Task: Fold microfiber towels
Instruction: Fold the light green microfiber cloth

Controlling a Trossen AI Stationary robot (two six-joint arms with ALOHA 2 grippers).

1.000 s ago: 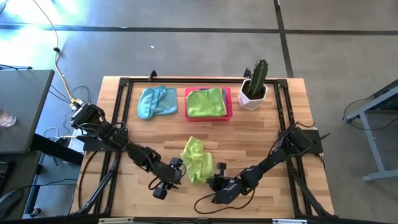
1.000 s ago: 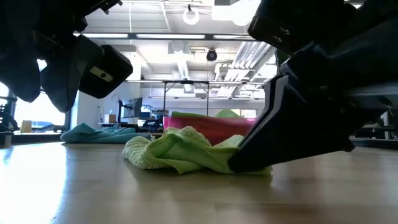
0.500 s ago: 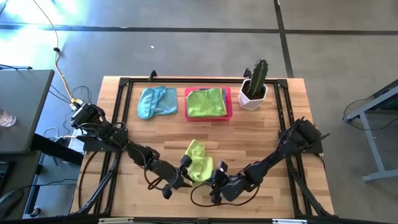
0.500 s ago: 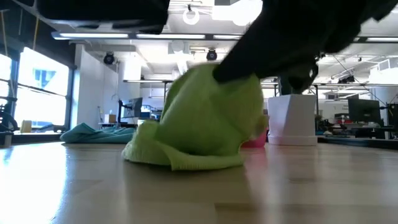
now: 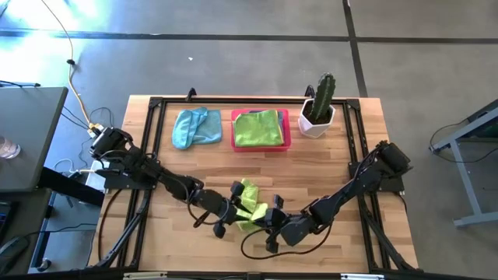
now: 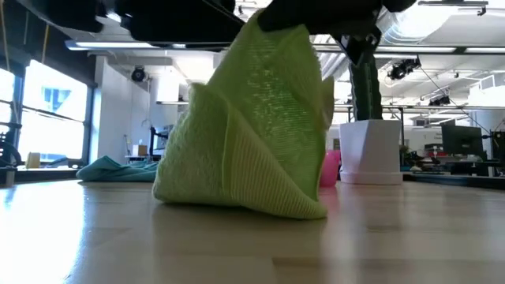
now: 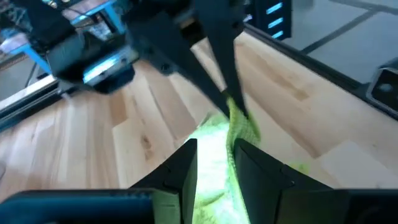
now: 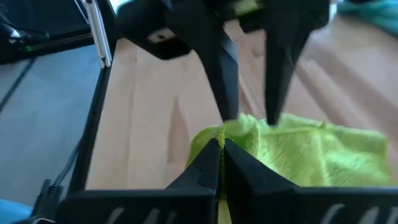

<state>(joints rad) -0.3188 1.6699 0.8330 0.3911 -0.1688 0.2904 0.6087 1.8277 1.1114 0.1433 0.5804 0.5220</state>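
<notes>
A lime green microfiber towel (image 5: 250,204) sits near the table's front edge, pulled up into a peak (image 6: 272,47); its lower edge (image 6: 237,201) rests on the wood. My right gripper (image 8: 220,144) is shut on the top of that peak. My left gripper (image 7: 214,152) stands open right beside it, one finger on either side of the raised cloth (image 7: 217,171). At the back, a light blue towel (image 5: 194,127) lies flat. Another lime green towel (image 5: 257,128) lies folded in the pink tray (image 5: 285,131). My right gripper pinches a bunched upper edge of the lime green towel (image 8: 211,134) between its two fingertips, coming in at a downward slant from the table's right. The cloth hangs below the fingers as a tent, its lower edge on the table. My left gripper's fingers (image 8: 227,93) flank the same raised cloth; I cannot tell whether they touch it.
A cactus in a white pot (image 5: 318,107) stands at the back right, beside the pink tray. A black frame (image 5: 148,155) runs along the table's edges. Bare wood lies between the raised towel and the things at the back.
My right gripper has risen, drawing the lime green towel from a flat crumple into a tall peak while its lower edge stays on the table. My left gripper has moved toward the table's right, up to the towel, rolling its wrist.
</notes>
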